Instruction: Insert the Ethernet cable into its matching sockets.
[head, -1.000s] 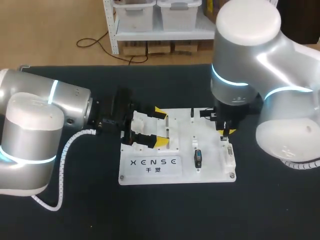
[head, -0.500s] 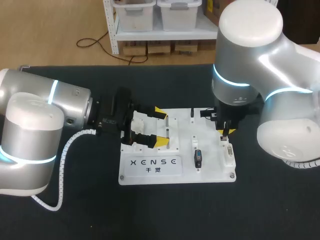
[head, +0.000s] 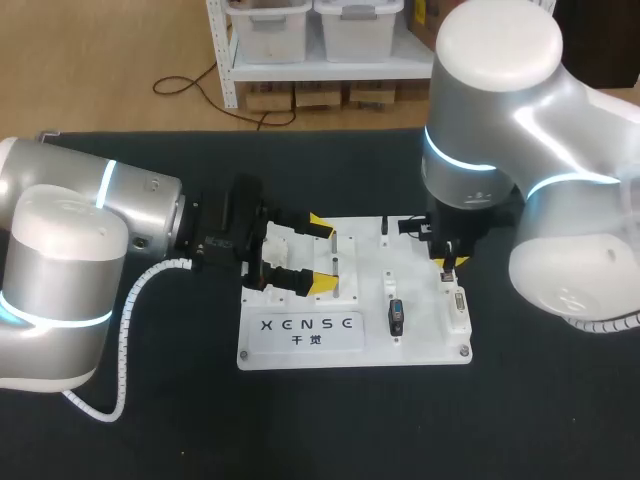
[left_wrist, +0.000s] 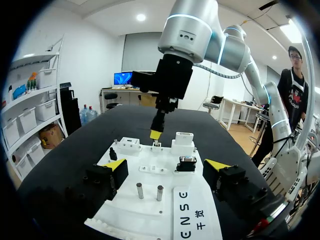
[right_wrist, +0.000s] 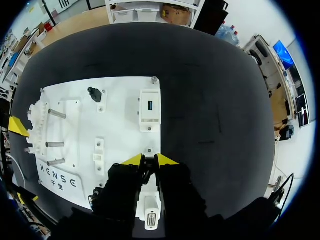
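A white socket board (head: 420, 345) lies in the middle of the black table. My right gripper (head: 446, 264) points straight down over the board's right side, its yellow tips almost together on a small dark Ethernet plug (right_wrist: 149, 162), of which only a sliver shows. In the left wrist view the right gripper (left_wrist: 156, 133) stands just above a small white socket (left_wrist: 156, 145). My left gripper (head: 322, 255) lies open over the board's left end, with two metal pegs (left_wrist: 149, 191) between its fingers (left_wrist: 114, 167).
The board also carries a black plug with blue (head: 397, 318), a white connector block (head: 457, 306), a block with a blue port (right_wrist: 150, 106) and a black knob (right_wrist: 94, 93). Black table surface (head: 330, 420) surrounds the board.
My right arm's upper body has shifted very slightly to the left, while its gripper stays over the same spot. The left arm has not moved.
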